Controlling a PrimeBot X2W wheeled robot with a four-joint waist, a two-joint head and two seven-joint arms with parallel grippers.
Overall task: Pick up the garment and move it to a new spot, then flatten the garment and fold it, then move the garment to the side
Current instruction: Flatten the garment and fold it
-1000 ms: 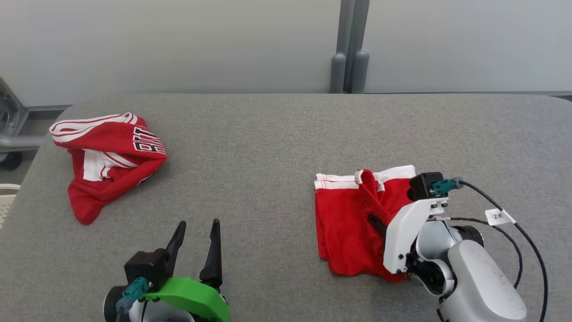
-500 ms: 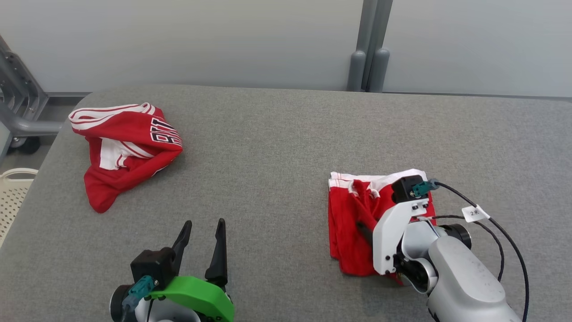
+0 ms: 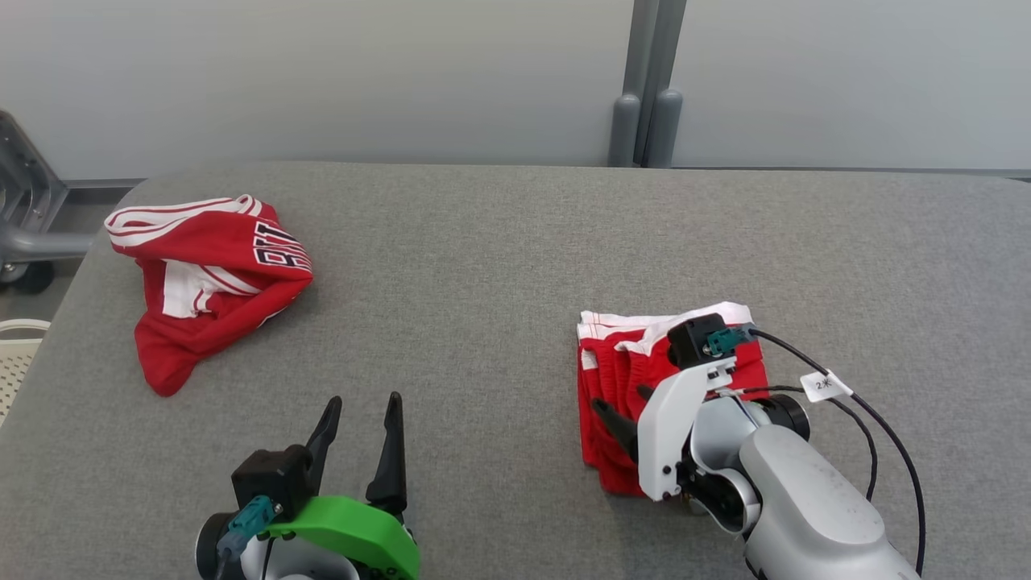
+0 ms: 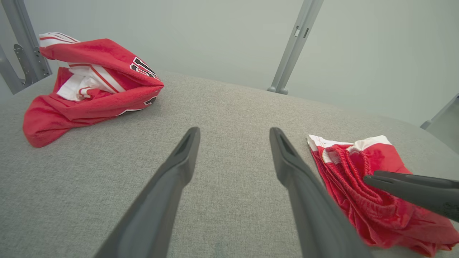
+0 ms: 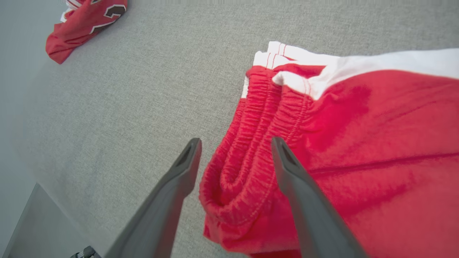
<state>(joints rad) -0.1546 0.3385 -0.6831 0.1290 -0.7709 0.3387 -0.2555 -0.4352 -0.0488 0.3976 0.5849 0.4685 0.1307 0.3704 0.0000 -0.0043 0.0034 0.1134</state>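
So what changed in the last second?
The right end effector opened and let go of the shorts; their lifted waistband now lies in bunched folds on their left part. The left end effector stayed open and idle, and the jersey lies where it was; only the head camera shifted.

My left gripper (image 4: 233, 132) hangs low over the grey table (image 4: 222, 100), its jaws spread wide with nothing between them. A crumpled red jersey (image 4: 89, 82) lies up to the left. Folded red shorts (image 4: 358, 172) lie just to the right, with my right arm's dark finger (image 4: 412, 188) over them.
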